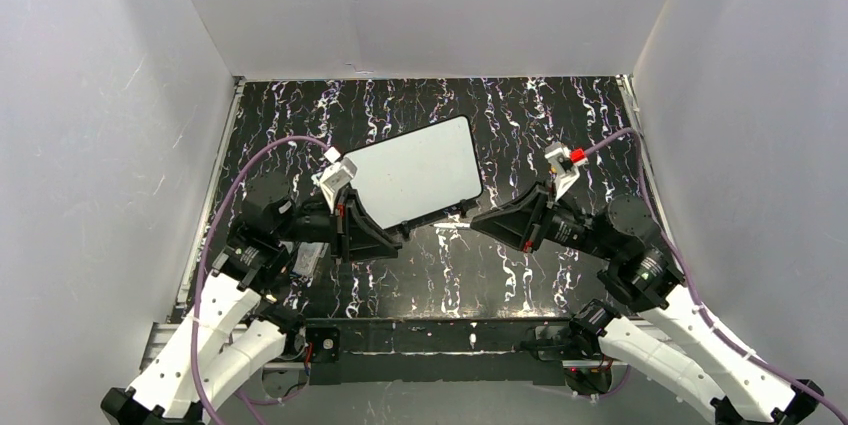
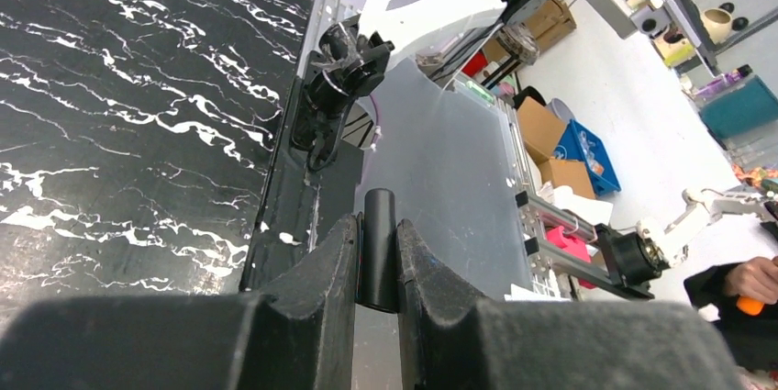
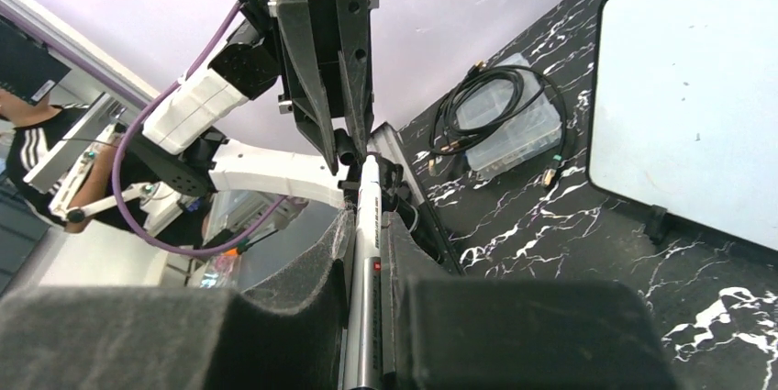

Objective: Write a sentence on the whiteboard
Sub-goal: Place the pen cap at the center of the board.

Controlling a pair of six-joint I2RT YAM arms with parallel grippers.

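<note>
The whiteboard is lying flat on the black marbled table, turned a little, near the middle. No words are being shown on it yet; only a few tiny specks can be seen.

Just in front of its near edge, a white marker pen is being held by the right gripper, whose fingers are closed tight around the pen's body. The black cap is being squeezed by the left gripper, whose fingers are closed on it too. The two grippers are being pointed at each other, tip to tip.

The cap has been pulled off, so the job is only being started. Next, the pen tip needs to be brought down onto the board.

The pen tip is not being hidden by the cap or the left fingers, so it can be told that the cap is off. In the top view the board's near left corner is being covered by the left gripper. In the right wrist view the board's right side is being cut off. A clear plastic box with black cables is lying beside the board.
</note>
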